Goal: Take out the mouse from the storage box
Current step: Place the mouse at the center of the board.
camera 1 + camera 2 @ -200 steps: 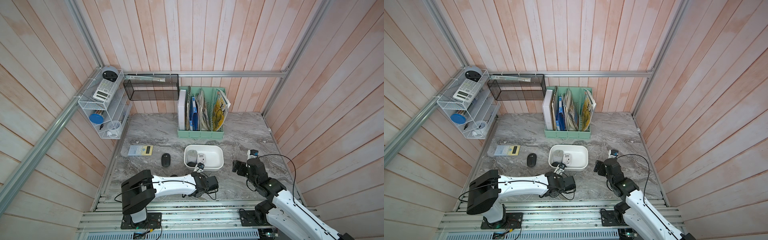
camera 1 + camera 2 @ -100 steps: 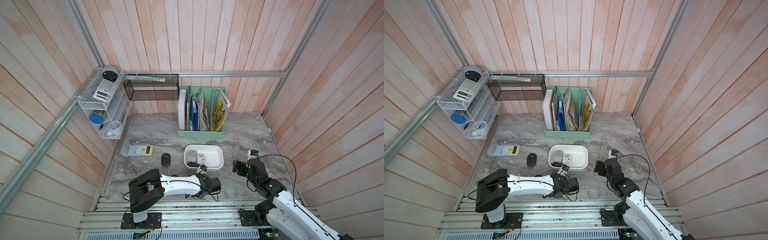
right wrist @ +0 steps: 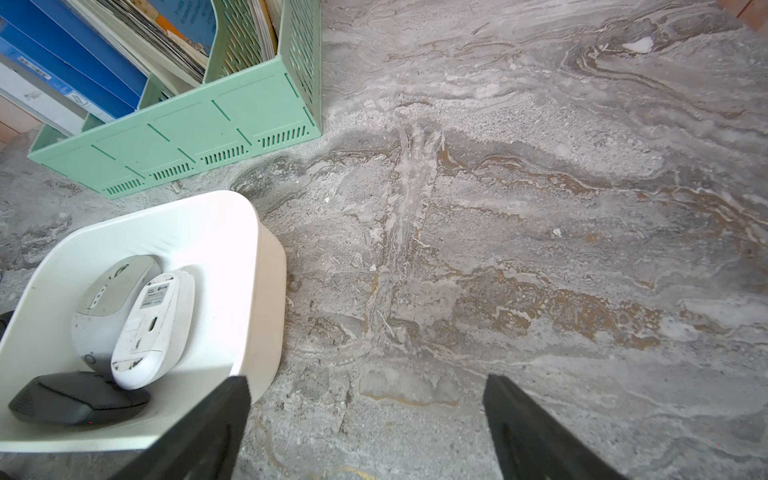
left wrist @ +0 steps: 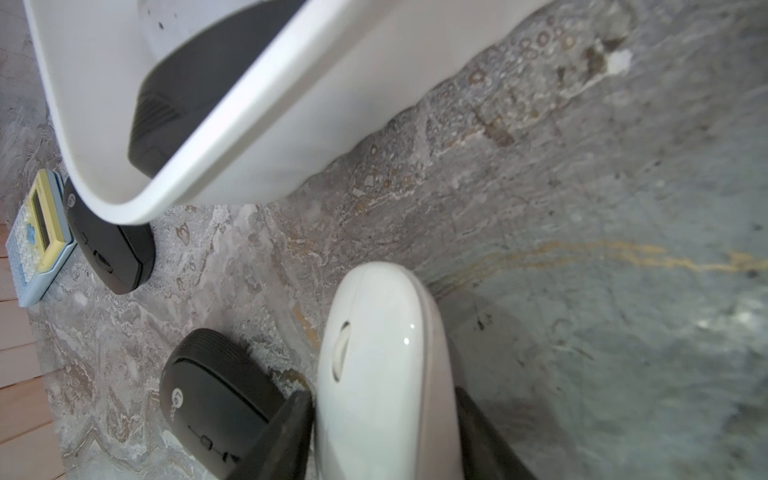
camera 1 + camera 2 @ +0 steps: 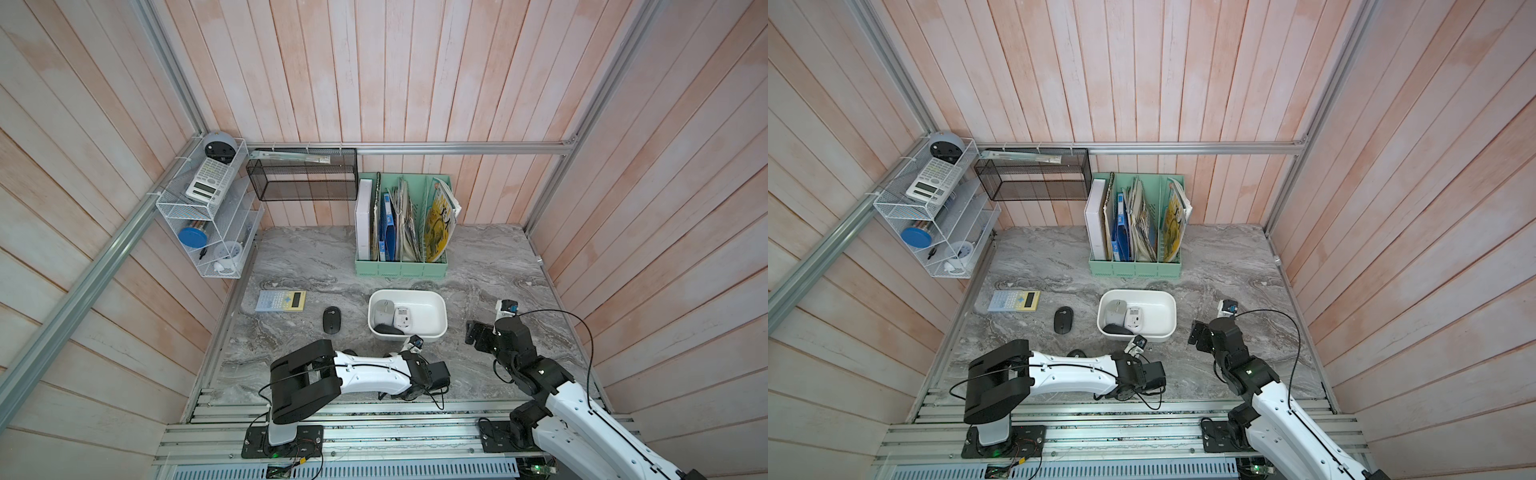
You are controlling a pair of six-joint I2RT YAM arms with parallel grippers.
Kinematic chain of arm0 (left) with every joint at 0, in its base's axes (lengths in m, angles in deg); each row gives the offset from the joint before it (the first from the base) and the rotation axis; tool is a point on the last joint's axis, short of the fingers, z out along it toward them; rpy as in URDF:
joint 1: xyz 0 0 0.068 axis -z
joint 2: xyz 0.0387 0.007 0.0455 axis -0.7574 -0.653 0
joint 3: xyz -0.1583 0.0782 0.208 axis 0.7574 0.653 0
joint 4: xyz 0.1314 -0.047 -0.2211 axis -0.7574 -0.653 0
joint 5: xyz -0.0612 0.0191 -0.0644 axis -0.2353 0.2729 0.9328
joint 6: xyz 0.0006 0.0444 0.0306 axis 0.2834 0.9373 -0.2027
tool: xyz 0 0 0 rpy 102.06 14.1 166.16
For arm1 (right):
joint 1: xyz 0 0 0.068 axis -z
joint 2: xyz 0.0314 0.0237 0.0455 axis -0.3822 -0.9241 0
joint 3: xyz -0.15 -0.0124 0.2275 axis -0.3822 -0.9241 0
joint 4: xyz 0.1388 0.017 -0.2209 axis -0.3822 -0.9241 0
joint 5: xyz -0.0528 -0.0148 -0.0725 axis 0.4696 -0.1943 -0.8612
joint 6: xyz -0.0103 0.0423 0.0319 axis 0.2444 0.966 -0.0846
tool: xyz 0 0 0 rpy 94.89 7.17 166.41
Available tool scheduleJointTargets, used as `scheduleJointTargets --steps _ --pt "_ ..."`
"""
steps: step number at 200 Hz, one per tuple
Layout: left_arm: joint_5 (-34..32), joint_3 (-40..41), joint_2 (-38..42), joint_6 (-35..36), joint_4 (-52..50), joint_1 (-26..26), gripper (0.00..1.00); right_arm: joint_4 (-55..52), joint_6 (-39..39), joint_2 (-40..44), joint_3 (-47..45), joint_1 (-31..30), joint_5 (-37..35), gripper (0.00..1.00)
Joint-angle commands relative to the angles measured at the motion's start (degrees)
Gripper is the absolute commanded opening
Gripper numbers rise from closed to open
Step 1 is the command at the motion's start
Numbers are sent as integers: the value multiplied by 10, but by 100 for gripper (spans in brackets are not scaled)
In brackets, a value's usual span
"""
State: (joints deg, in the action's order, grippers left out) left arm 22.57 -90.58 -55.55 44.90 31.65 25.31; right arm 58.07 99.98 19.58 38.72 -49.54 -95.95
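Both top views: the storage box [image 5: 441,306] [image 5: 1170,307] sits mid-table [image 5: 498,257], just in front of the green file holder [image 5: 401,268]. We see three mice inside it: a grey mouse [image 5: 384,311], an upturned white mouse [image 5: 402,318] and a boxed black mouse [image 5: 388,330]. Left of the box, on the table, lie a far black mouse [image 5: 331,320] and a calculator [image 5: 280,300]. The left arm [image 5: 365,374] lies low along the front edge, its wrist just in front of the box and its jaws hidden. The right gripper [image 5: 471,332] hangs to the right of the box, apart from it.

Left wrist: a glossy white mouse [image 4: 382,332] is out of the box, on the table near the box's corner, between the jaws of the left gripper [image 4: 382,392]. The jaws sit close against both its sides, but we cannot tell whether they press. A near black mouse [image 4: 216,395] lies just beside it.

Right wrist: the right gripper's jaws stand wide apart over bare table, with nothing between them and the box just beside one jaw.
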Motion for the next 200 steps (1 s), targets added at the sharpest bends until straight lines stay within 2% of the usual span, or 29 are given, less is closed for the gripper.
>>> scheduleJointTargets --steps 1,43,115,144,161,200 --pt "5 -15 -4 -3 6 1 56 -3 -1 5 -5 2 -6 95" --pt "14 -15 0 -3 12 1 58 -6 -1 8 -5 2 -5 95" --pt "45 4 41 -4 48 -5 76 -6 -1 9 -5 2 -6 95" --pt "95 45 110 -12 103 -38 79 -6 6 2 -4 2 -3 95" --pt "101 68 157 -15 123 -62 87 -7 15 -10 1 2 0 95" --pt "127 142 290 -14 182 -152 90 -18 7 -49 43 1 51 95"
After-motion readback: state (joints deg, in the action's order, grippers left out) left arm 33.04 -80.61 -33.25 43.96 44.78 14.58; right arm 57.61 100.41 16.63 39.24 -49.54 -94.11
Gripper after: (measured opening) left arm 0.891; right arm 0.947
